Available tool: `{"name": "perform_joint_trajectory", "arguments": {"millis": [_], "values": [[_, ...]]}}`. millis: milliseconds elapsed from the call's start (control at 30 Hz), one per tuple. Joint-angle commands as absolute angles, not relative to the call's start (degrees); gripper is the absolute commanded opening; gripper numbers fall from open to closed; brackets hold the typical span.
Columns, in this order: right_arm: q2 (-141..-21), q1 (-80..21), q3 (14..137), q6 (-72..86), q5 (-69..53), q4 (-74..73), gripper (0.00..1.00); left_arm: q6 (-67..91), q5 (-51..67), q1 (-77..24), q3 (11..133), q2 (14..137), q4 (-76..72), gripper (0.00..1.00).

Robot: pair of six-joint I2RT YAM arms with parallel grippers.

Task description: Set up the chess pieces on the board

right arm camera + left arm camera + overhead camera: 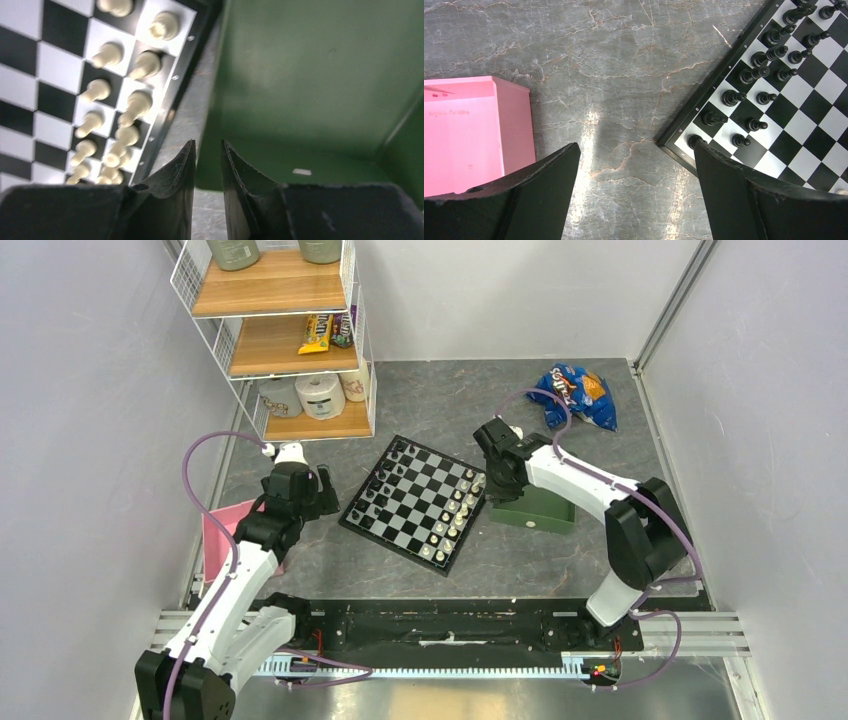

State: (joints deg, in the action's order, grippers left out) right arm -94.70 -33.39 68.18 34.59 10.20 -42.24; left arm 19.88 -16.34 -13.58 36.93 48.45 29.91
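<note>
- Top view: the board (415,502) lies skewed at mid-counter (330,570). The cream chess pieces (455,512) stand in two ranks along the board edge that faces the green tray (545,512). The black pieces (380,485) line the opposite edge.
- Top view: the right pincer (497,488) hangs over the seam between board and tray, just beside the cream ranks. The left pincer (320,495) sits off the far side of the board, near the pink box (225,530). The right arm is clearly the nearer one to the cream pieces.
- Left wrist view: the left pincer is spread wide and empty, with bare counter between its fingers. The pink box is to one side, and the board corner with black pieces to the other. Only a bit of one cream piece shows here, at the right edge.
- Right wrist view: the right pincer is narrowed to a slim slit, not fully clenched, and the green tray's wall shows between the jaws. Its tips are astride the tray's wall on the board side.
- Right wrist view: the cream pieces lie up and to the left of the tips, upright on their squares, with their row running along the board border. The part of the tray floor in view shows no piece.
- Judgement: any further pick or nudge falls to the right arm, reaching leftward from the seam. With the ranks so tight, a neighbouring piece may tip.
</note>
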Motion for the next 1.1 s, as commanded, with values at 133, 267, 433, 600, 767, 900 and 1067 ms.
{"name": "perform_joint_trajectory", "arguments": {"millis": [133, 267, 433, 600, 767, 900, 1067], "values": [[-95.05, -28.76, 68.05, 29.98, 22.85, -45.73, 0.31, 20.65, -15.90, -13.45, 38.67, 49.21, 28.02, 0.92], [-91.88, -25.23, 67.98, 28.46, 25.17, -46.37, 0.31, 20.59, -16.06, -13.45, 38.68, 49.13, 28.22, 0.92], [-88.22, -22.51, 70.63, 26.13, 25.81, -47.67, 0.44, 20.54, -15.86, -13.45, 38.97, 49.30, 28.34, 0.92], [-81.22, -22.50, 70.65, 23.94, 20.70, -43.69, 0.82, 20.20, -16.85, -13.45, 40.08, 49.68, 28.70, 0.93], [-77.50, -19.79, 71.08, 25.83, 24.25, -41.60, 0.95, 27.79, -25.15, -13.44, 41.75, 50.73, 30.32, 0.98], [-76.40, -10.33, 70.83, 29.50, 14.51, -40.47, 0.97, 34.95, -30.56, -13.41, 44.54, 51.80, 31.63, 0.98], [-75.24, -0.77, 71.34, 30.70, 8.36, -40.86, 0.97, 36.41, -36.28, -13.45, 49.25, 52.47, 31.99, 0.98]]}}
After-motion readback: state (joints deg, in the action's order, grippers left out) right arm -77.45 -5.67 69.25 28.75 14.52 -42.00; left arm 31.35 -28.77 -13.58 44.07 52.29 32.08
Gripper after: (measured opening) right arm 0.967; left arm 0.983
